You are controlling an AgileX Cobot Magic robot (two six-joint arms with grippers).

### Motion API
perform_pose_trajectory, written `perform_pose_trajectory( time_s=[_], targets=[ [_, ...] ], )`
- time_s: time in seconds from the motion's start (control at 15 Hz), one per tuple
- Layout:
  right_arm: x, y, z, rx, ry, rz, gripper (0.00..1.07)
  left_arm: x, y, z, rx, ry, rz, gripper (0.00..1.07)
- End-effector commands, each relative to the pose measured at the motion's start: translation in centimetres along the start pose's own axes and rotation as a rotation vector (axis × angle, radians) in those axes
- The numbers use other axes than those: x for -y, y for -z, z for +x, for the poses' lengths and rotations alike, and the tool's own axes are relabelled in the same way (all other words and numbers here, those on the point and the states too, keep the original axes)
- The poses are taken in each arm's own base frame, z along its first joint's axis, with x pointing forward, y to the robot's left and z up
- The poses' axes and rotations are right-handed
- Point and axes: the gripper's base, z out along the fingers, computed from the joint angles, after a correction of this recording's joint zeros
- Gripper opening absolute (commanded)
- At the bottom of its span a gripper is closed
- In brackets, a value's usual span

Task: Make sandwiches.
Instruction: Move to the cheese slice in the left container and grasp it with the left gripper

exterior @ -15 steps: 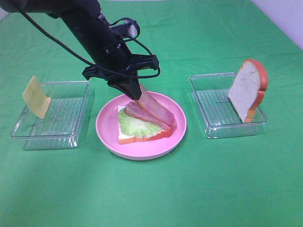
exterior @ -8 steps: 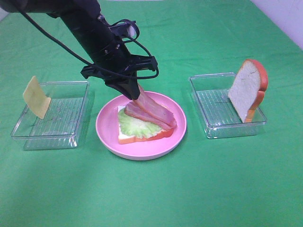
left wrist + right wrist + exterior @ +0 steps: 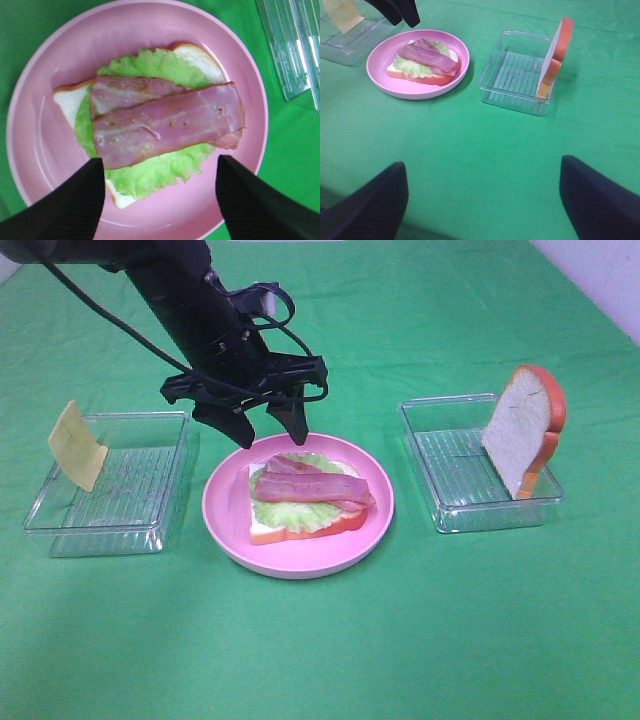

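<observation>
On the pink plate (image 3: 300, 565) lies a white bread slice (image 3: 268, 530) with orange-red crust, topped by pale green lettuce (image 3: 283, 512) and two pink-red bacon strips (image 3: 312, 488). In the left wrist view the bacon strips (image 3: 165, 122) lie flat across the lettuce (image 3: 150, 175). My left gripper (image 3: 270, 432) hangs open just above the plate's far side, holding nothing. A second bread slice (image 3: 522, 430) stands on edge in the right tray (image 3: 450, 510). A yellow cheese square (image 3: 77, 445) leans on the left tray (image 3: 110, 530). My right gripper (image 3: 482, 162) is open over bare cloth, near the table's front.
A green cloth (image 3: 420, 640) covers the whole table. The two clear plastic trays flank the plate, each only a few centimetres from it. The left arm and its black cable (image 3: 120, 330) reach in from the far left.
My left gripper has opened and let go of the bacon strip, which now lies flat on the lettuce beside the other strip. The gripper has lifted slightly. The right gripper has not moved.
</observation>
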Motion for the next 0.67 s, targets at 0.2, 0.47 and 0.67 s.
perform_pose_trajectory(
  time_s=[0.2,0.47,0.67],
  targets=[
    [0.0,0.2,0.3,0.02,-0.003,0.005,0.76,0.0,4.5,-1.0,0.038,0.003,-0.162,0.62],
    [0.0,0.2,0.3,0.02,-0.003,0.005,0.76,-1.3,6.8,-1.5,0.005,-0.036,-0.334,0.76],
    [0.0,0.2,0.3,0.02,-0.003,0.005,0.76,-3.6,7.5,-1.8,-0.018,0.044,-0.341,0.76]
  ],
)
